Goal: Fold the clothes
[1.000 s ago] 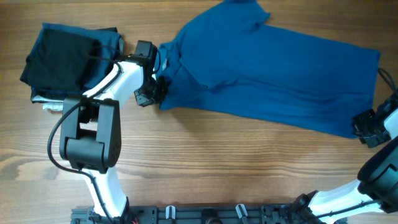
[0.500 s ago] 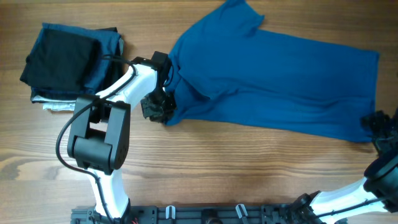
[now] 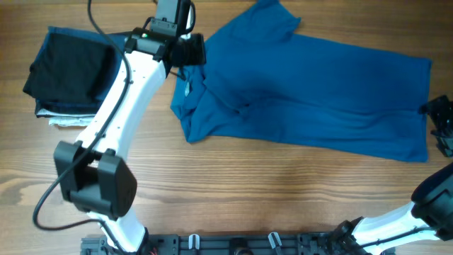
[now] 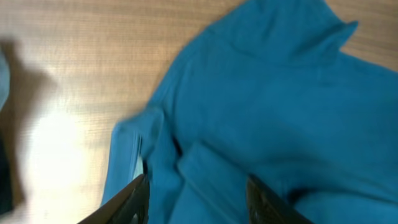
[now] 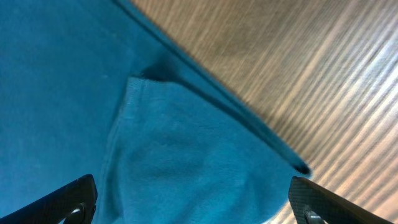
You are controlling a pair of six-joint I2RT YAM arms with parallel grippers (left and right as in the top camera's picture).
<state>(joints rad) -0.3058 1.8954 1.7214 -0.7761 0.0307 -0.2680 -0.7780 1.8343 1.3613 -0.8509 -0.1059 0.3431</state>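
Wood-grain table [image 3: 248, 191] fills the overhead view, and the blue T-shirt [image 3: 318, 85] lies spread on it from upper centre across to the right edge, one sleeve pointing to the top of the frame and the collar end bunched into folds at centre left. At upper left, apart from the shirt, sits a stack of folded dark garments [image 3: 71, 71] with a pale garment [image 3: 60, 120] showing beneath it. My left gripper [image 3: 190, 53] hangs over the upper left corner of the shirt, beside the collar end, with the arm running down to the lower left. My right gripper [image 3: 440, 120] is at the far right edge of the frame, just beside the shirt's hem. From my left wrist the picture is blurred: blue cloth covers the right and centre, bare wood the upper left, and a folded edge runs down toward the bottom. My two left fingers [image 4: 134, 199] stand well apart at the bottom edge, with nothing between them but the shirt lying below. From my right wrist I see the hem corner of the shirt lying against the wood at upper right, a doubled flap of cloth in the middle. My right fingers [image 5: 68, 205] sit in the bottom corners, spread wide, gripping nothing.
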